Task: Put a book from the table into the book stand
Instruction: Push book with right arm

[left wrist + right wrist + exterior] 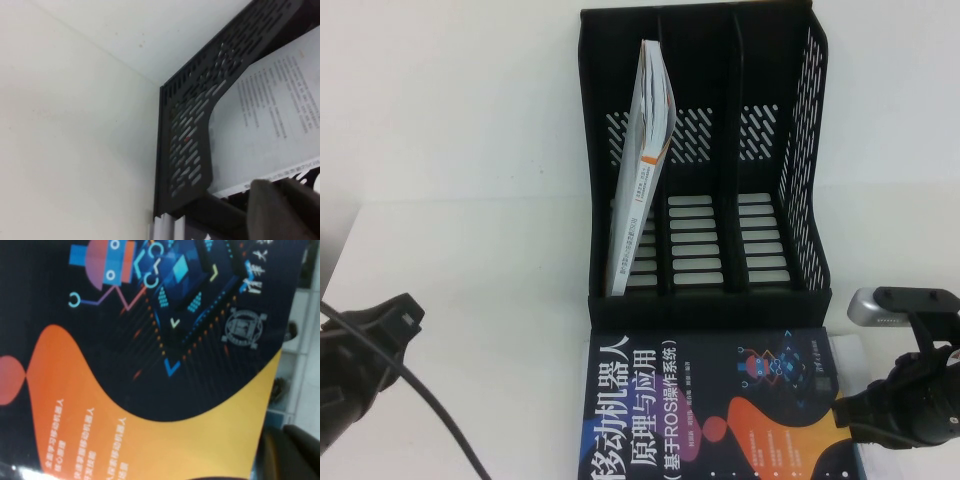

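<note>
The book (pixel 710 410), dark navy with white title and orange artwork, lies in front of the book stand (pixel 800 150) on the white table (pixel 470 200). Its cover (pixel 125 340) fills the right wrist view. My right gripper (pixel 848 412) is at the book's right edge, which runs into the jaws beside one dark finger (pixel 295 455); it looks shut on the book. My left gripper (pixel 408 318) hovers at the near left, shut and empty, with its fingers (pixel 280 210) together, facing the stand's perforated left side (pixel 190 140).
A white book (pixel 645 150) with an orange mark leans in the stand's left compartment; its page (pixel 270 115) shows in the left wrist view. The other two compartments hold nothing. A pale blue-white object (pixel 845 360) sticks out under the navy book's right edge.
</note>
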